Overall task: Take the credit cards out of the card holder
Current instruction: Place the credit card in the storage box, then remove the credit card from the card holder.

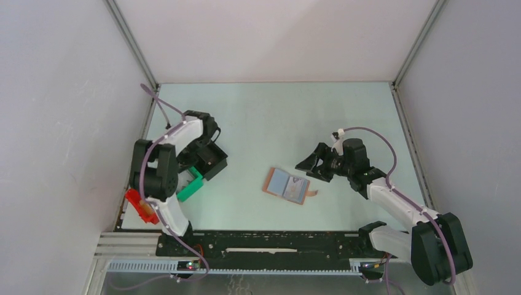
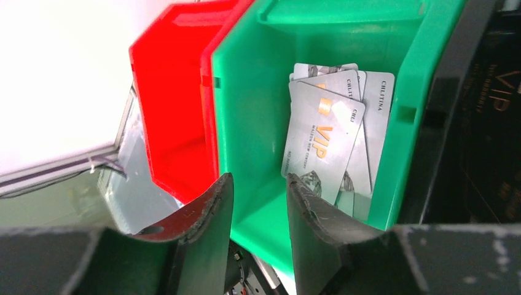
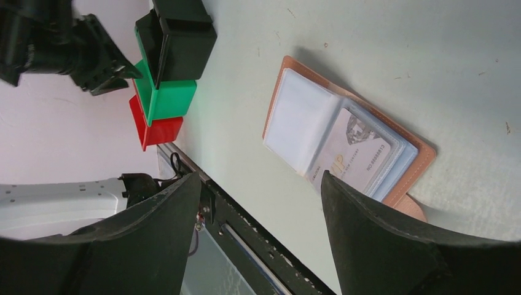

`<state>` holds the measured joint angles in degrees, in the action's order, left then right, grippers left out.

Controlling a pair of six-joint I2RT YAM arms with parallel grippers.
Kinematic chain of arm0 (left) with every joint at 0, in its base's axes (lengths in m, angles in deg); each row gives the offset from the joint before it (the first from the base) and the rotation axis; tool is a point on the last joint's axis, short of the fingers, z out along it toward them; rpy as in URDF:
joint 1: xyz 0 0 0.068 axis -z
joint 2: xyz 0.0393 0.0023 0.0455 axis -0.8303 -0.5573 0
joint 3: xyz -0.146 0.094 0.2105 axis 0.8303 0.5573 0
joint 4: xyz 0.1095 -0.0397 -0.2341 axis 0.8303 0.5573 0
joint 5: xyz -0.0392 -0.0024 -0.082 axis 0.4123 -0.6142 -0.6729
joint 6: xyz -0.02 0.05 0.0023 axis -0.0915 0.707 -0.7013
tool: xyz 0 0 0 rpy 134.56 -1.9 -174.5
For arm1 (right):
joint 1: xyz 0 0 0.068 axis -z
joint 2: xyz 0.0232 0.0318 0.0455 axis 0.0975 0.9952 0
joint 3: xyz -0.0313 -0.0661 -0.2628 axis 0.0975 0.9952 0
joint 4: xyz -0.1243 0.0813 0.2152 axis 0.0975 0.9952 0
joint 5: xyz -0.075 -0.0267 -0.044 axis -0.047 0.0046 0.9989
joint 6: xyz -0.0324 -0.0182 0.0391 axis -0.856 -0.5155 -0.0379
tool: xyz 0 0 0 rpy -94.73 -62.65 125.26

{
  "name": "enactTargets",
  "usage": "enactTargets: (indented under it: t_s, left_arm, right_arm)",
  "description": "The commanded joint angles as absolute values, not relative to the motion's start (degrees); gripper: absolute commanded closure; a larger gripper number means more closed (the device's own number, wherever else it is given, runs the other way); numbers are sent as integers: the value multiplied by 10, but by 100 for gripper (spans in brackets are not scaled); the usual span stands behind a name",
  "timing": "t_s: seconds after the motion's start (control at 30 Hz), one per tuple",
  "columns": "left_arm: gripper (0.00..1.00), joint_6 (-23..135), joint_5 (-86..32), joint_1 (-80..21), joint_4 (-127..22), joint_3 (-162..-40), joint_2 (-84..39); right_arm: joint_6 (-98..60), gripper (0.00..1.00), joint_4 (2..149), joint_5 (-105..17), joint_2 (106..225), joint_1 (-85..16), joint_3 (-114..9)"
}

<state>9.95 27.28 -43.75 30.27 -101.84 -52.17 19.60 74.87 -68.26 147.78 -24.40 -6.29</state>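
The tan card holder (image 1: 287,185) lies open and flat on the table, its tab pointing right. In the right wrist view the card holder (image 3: 413,155) shows clear sleeves, with one silver-grey credit card (image 3: 356,157) tucked in the right half. My right gripper (image 3: 261,178) hovers open beside it, just off its far right corner, holding nothing. My left gripper (image 2: 258,178) is partly open over the green bin (image 2: 258,80), nothing between its fingers. Several silver credit cards (image 2: 322,138) lie loose in that bin.
A red bin (image 2: 178,92) sits left of the green one and a black bin (image 2: 485,123) right of it. From above, the black bin (image 1: 212,161), green bin (image 1: 189,183) and red bin (image 1: 140,206) run along the table's left edge.
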Motion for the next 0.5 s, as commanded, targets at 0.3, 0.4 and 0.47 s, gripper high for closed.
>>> enactTargets:
  t_s: [0.3, 0.4, 0.47]
  left_arm:
    - [54, 311, 178, -240, 275, -1154, -321]
    - [53, 353, 45, -185, 198, -1150, -313]
    - [49, 370, -80, -173, 104, -1099, -290]
  right_arm:
    - [200, 25, 871, -554, 1484, -238, -65]
    - [226, 28, 827, -578, 1486, -242, -31]
    - [234, 35, 811, -578, 1485, -255, -24]
